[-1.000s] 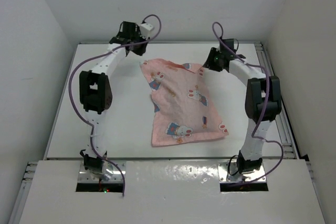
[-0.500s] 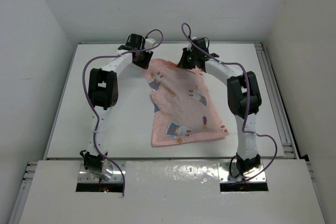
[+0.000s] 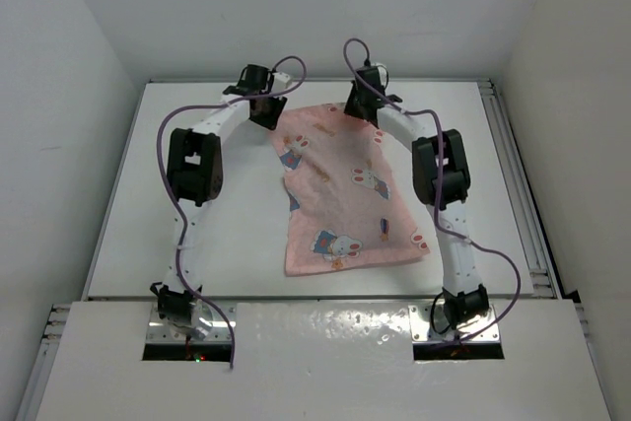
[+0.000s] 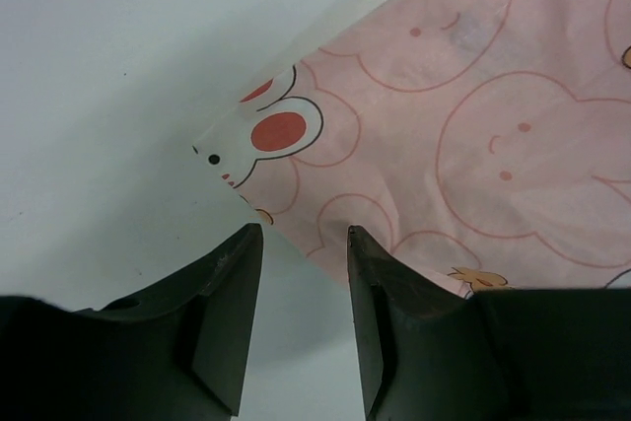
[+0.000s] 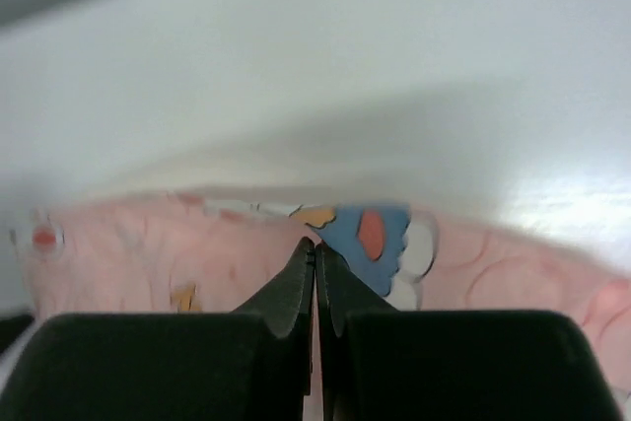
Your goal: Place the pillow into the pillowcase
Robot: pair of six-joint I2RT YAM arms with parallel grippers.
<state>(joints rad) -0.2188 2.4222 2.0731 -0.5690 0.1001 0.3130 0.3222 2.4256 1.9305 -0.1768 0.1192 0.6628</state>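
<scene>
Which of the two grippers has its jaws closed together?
The right gripper: its jaws meet over the pillowcase, whereas the left gripper has jaws standing clearly apart.

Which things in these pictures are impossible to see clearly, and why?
- Pillow: seen in no view; the pillowcase may cover it.
- Right gripper: shut, but the blurred right wrist view hides whether it pinches the pillowcase.
- Left gripper: too small and dark in the top view to show its opening.

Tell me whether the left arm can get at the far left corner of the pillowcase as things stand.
Probably yes: the left pincer stands open right at the edge of the pillowcase, beside that corner, and only bare table shows around it, so nothing blocks the way.
</scene>
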